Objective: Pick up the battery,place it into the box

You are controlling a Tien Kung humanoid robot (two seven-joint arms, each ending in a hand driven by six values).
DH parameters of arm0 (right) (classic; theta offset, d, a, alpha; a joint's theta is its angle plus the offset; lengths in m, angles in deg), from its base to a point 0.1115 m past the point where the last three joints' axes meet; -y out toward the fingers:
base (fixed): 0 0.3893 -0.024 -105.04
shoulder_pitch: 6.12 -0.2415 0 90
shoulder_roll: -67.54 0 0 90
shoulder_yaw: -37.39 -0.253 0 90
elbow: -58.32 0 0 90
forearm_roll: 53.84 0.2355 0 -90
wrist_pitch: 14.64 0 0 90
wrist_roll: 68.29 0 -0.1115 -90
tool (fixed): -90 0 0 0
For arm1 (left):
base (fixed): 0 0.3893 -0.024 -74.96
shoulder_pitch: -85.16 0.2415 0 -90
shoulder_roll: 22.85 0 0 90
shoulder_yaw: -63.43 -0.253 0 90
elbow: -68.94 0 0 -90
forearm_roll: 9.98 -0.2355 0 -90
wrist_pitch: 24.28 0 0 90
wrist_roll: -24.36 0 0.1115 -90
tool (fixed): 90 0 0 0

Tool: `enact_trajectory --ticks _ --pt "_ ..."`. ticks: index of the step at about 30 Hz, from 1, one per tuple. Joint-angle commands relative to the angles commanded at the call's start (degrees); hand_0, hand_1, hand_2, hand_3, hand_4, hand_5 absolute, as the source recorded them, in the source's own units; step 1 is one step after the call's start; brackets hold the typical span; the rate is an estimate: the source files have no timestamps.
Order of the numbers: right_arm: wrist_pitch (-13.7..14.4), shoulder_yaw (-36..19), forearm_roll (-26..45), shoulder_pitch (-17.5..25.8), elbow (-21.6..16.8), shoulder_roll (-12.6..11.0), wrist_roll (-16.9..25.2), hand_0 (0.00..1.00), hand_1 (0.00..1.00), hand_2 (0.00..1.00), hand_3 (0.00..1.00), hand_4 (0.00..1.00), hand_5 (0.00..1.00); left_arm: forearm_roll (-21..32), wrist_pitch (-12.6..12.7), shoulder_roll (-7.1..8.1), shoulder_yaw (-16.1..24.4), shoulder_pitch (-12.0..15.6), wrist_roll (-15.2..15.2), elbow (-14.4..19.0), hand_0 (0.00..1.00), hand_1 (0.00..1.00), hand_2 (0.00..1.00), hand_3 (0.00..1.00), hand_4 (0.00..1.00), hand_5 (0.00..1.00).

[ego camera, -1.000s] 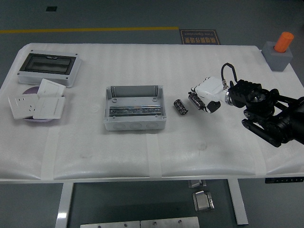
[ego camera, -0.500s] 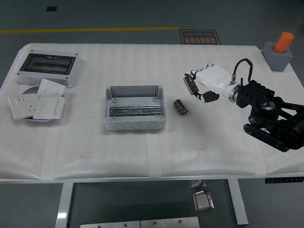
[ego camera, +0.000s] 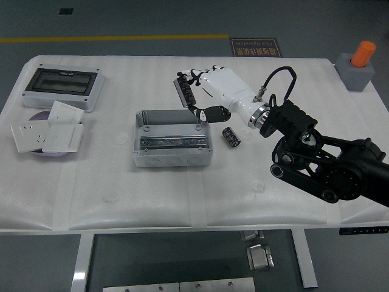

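A dark cylindrical battery (ego camera: 182, 92) is clamped in the white right robot hand (ego camera: 203, 97). It hangs over the open grey plastic box's (ego camera: 172, 142) far wall. A second battery (ego camera: 230, 135) lies on the white counter (ego camera: 121, 201).

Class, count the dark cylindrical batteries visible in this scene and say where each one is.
2. One dark cylindrical battery is held in the robot's white right hand above the grey open box's far edge; the other battery lies on the white table, right of the box.

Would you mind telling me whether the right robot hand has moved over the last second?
Yes. The right robot hand, gripping a battery, moved left past the loose battery to the box's far rim.
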Motion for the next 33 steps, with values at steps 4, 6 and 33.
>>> enact_trajectory --ticks 4,6,33 --pt "-1.56 1.9 0.04 0.52 2.14 1.46 -0.74 0.815 0.676 0.664 0.707 0.514 0.139 -0.57 -0.11 0.02 0.65 0.04 -0.28 0.0 0.61 0.648 0.443 0.499 0.436 0.483" --pt "-2.11 2.54 -0.1 0.65 2.93 1.87 -1.11 0.815 0.676 0.664 0.707 0.514 0.139 -0.7 -0.11 0.05 0.86 0.01 -0.33 0.0 0.61 0.648 0.443 0.499 0.436 0.483" --pt "-3.54 9.1 1.36 -2.07 8.53 -2.44 -0.99 0.998 0.924 0.996 0.998 0.991 0.509 -0.02 -0.16 0.03 0.32 -0.55 -0.17 0.0 0.611 0.648 0.443 0.496 0.437 0.485"
